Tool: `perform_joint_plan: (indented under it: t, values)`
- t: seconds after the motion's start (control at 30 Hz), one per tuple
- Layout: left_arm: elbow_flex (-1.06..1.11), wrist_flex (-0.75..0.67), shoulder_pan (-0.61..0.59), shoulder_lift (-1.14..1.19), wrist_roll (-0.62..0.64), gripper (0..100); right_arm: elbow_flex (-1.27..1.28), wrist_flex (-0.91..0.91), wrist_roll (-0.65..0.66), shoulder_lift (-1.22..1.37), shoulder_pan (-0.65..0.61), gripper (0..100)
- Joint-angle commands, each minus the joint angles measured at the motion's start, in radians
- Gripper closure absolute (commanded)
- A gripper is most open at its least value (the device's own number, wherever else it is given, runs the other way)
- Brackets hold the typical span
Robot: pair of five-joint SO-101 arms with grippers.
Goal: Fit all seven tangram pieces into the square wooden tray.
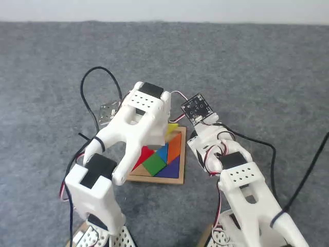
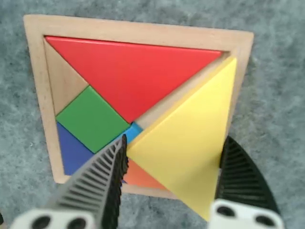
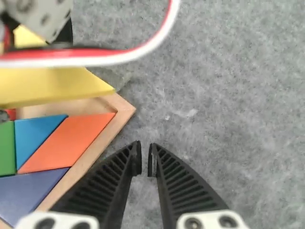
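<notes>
While the left tool point(image 2: 172, 145) pinches the yellow triangle point(image 2: 190, 124) above the tray point(image 2: 143, 28), the right tool point(image 3: 144, 157) rests closed beside it.
Probably light, stiff, slippery wood; hold its square corner and the long edge opposite.

Your layout, item by item.
- Tray point(image 1: 159, 180): lies on the table point(image 1: 267, 77), near the centre, toward the near side.
- In the tray you have the seated large triangle point(image 2: 133, 71) at the left. The square piece point(image 2: 93, 119) touches it on its near side, and the parallelogram point(image 3: 66, 140) is at the right.
- Held large triangle point(image 2: 200, 114): sits in the left gripper point(image 2: 174, 143), above the tray's far right part.
- Right gripper point(image 3: 144, 160): just right of the tray's right edge, over the table.
</notes>
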Motion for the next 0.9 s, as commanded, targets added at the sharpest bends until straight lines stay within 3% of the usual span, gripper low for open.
perform_joint_plan:
  t: [0.0,0.33,0.57,0.87]
  values:
    - [-0.018,0.012,0.006,-0.006,0.014,99,-0.034,0.007,0.021,-0.002,-0.024,95.1]
    - [-0.005,0.003,0.002,-0.006,-0.021,98,-0.034,0.008,0.037,-0.001,-0.033,95.4]
    - [-0.004,-0.028,0.006,-0.006,-0.025,88,-0.034,0.004,0.035,-0.001,-0.008,95.4]
    - [0.001,-0.005,0.006,-0.006,-0.020,87,-0.034,0.013,0.035,-0.001,-0.013,95.4]
